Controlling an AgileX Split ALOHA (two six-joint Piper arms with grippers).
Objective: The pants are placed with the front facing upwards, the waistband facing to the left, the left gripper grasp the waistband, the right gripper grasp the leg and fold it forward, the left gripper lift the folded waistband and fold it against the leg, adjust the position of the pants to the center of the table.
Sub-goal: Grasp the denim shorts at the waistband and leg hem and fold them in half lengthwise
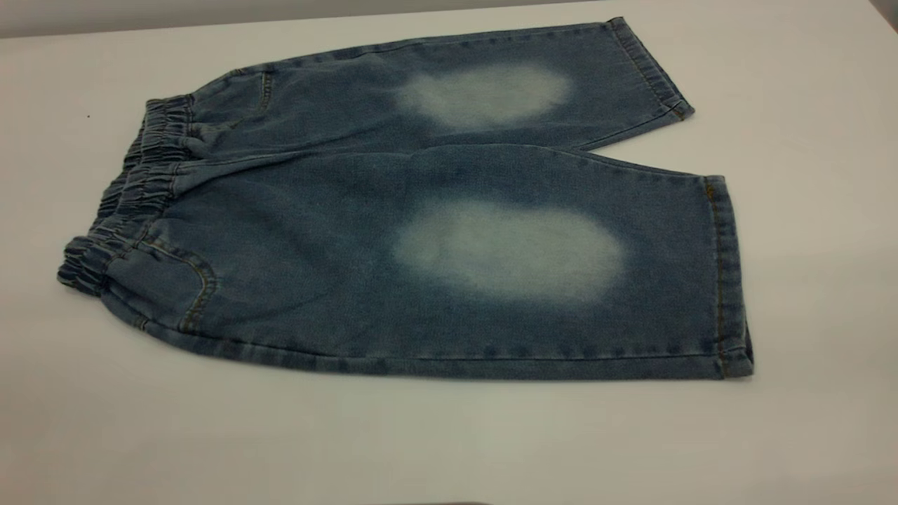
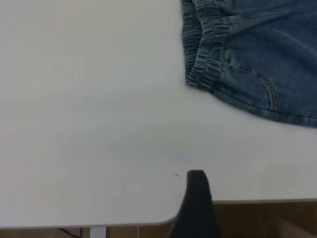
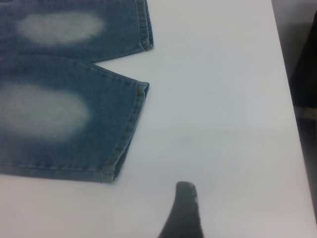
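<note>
Right now pants (image 1: 421, 231) lie flat, front up, on smooth white table (image 1: 807, 280); ruffled elastic waistband (image 1: 133, 189) at left, stitched hem of near leg (image 1: 519, 259) at right. Left gripper (image 2: 197, 206) & right gripper (image 3: 184, 210): off the denim, one dark finger tip seen each, can't tell spread or not.

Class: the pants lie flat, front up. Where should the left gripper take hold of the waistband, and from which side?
Probably the near corner of the waistband, approached from the bare table on the exterior view's left. The gathered elastic there stands thicker than the flat denim, and that edge of the pants lies open. Neither gripper touches them.
</note>
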